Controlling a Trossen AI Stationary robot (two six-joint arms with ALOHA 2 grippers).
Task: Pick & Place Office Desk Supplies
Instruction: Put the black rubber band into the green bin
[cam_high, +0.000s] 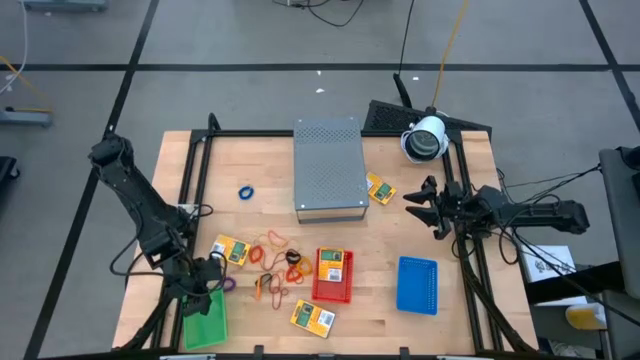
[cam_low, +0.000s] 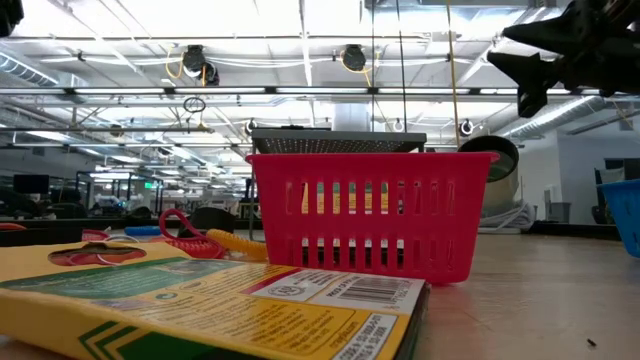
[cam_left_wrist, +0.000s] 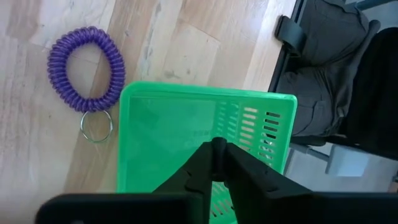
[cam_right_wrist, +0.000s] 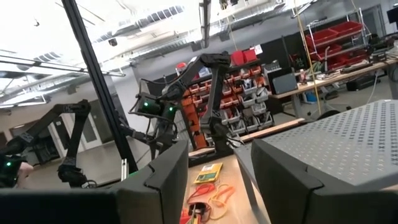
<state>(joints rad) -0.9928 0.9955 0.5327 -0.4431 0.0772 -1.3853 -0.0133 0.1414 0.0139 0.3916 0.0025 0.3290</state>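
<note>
Worktop, wooden, holding 3 mesh trays and 1 metal stand.

Green tray: near-left corner; nothing seen inside. Left gripper directly above it, fingers drawn nearly together, gripping nothing visible. Purple coil loop with metal ring lies just beside this tray.

Red tray: centre front, holding 1 yellow-and-green crayon packet.

Blue tray: right of the red tray; nothing seen inside.

Grey perforated stand: centre rear, open underneath.

Loose on the worktop: 3 more crayon packets, orange and red loops, 1 blue loop.

Right gripper: raised at right, fingers part open, empty.
</note>
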